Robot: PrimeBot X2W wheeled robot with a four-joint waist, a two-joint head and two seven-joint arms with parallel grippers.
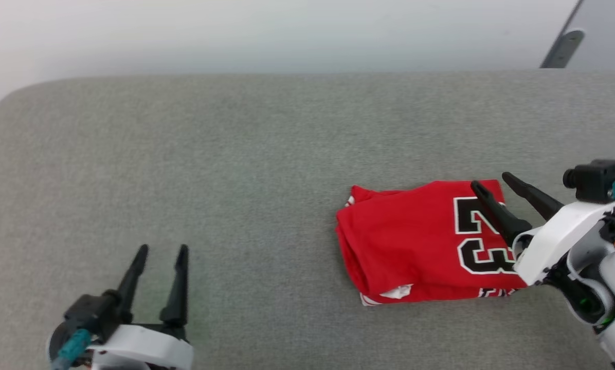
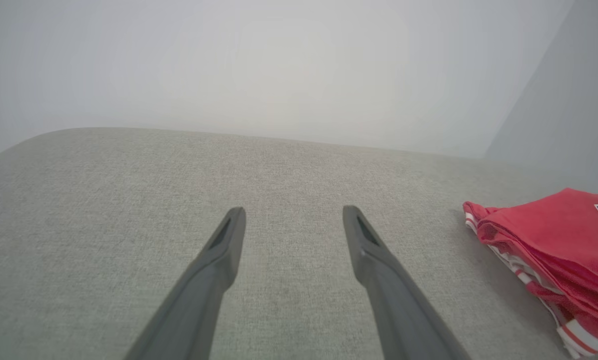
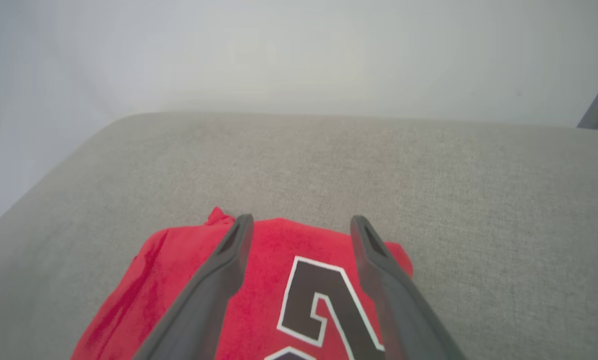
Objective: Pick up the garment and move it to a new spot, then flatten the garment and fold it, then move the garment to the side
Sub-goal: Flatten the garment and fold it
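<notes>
While the right end effector (image 1: pixel 494 184) stands spread wide and grasps nothing, its two dark fingers (image 1: pixel 498 216) reach out over the right end of the garment (image 1: pixel 405 241). They slant toward the far-left of the grey padded surface (image 1: pixel 235 154) and cross the black number 23. From the right wrist view the same end effector (image 3: pixel 301 225) straddles the top of the numeral, with the red cloth (image 3: pixel 179 280) running away to its left. Whether the fingers touch the cloth or hang just above it cannot be told. The garment lies as a folded packet on the right half of the surface, nearer the front edge than the back. Its long axis runs left to right, roughly along that front edge, and the stacked folds with striped trim face left. The left end effector (image 1: pixel 162 250) is also spread and empty near the front-left corner, well apart from the packet. In its own view (image 2: pixel 294 212) the garment (image 2: pixel 554 230) sits off to the right. The right arm is plainly the nearer one. I judge the fold done, so any sideways shift falls to that arm, gripping across the short axis.
</notes>
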